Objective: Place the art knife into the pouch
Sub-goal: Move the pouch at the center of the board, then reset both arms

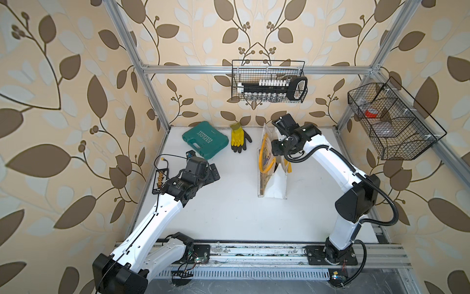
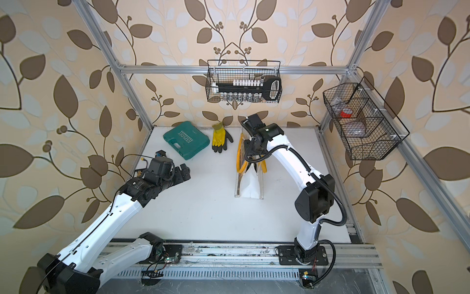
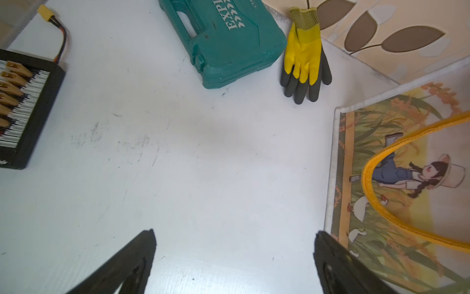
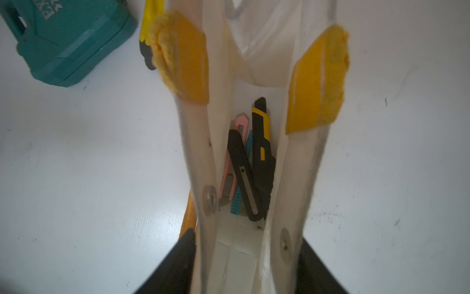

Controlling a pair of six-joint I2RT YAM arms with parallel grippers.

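Claw (image 4: pixel 246 235) agape astride pouch (image 4: pixel 195 152) — seemingly empty

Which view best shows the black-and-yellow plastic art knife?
Right wrist: it looks into the white printed tote pouch, where the black-and-yellow art knife lies among other cutters. Top and left wrist views show the pouch but no knife.

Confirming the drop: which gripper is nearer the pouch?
Right. The right gripper hangs directly above the open pouch; the left gripper hovers over the table, well clear of it.
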